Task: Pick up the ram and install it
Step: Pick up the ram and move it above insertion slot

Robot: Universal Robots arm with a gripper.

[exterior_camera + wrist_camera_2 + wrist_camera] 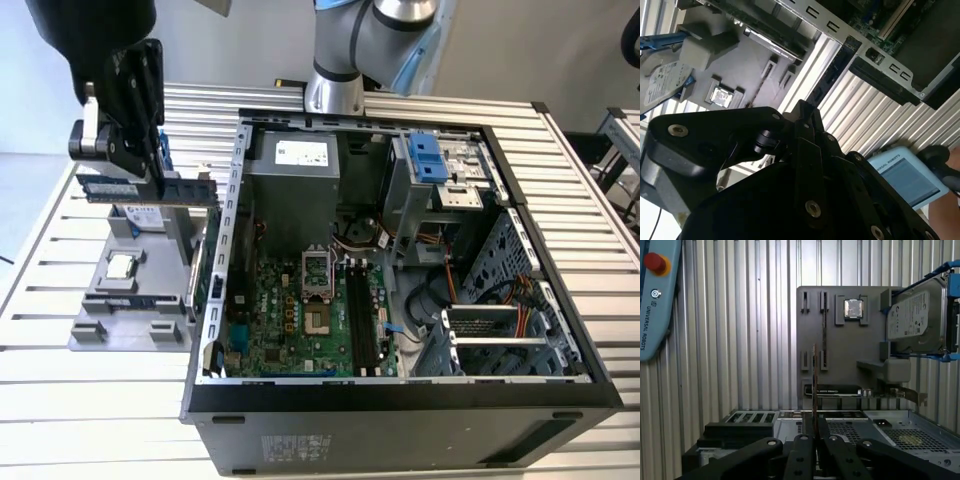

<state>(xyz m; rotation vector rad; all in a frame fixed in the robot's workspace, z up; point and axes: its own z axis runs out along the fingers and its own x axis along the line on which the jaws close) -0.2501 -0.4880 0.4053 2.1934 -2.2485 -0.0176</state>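
Note:
The ram (150,188) is a long dark blue-green stick held level in the air above the grey parts tray (100,325), at the exterior view's left and outside the computer case. My gripper (156,170) is shut on it from above, near its middle. In the first wrist view the ram (814,385) appears edge-on as a thin strip rising from between the black fingers (805,445). The black memory slots (365,320) lie on the motherboard inside the open case, well to the exterior view's right of the ram.
The tray carries a processor chip (122,265) and a silver hard drive (915,320) in a blue bracket. The case's metal side wall (232,210) stands between tray and motherboard (290,320). A teach pendant (655,300) lies on the slatted table.

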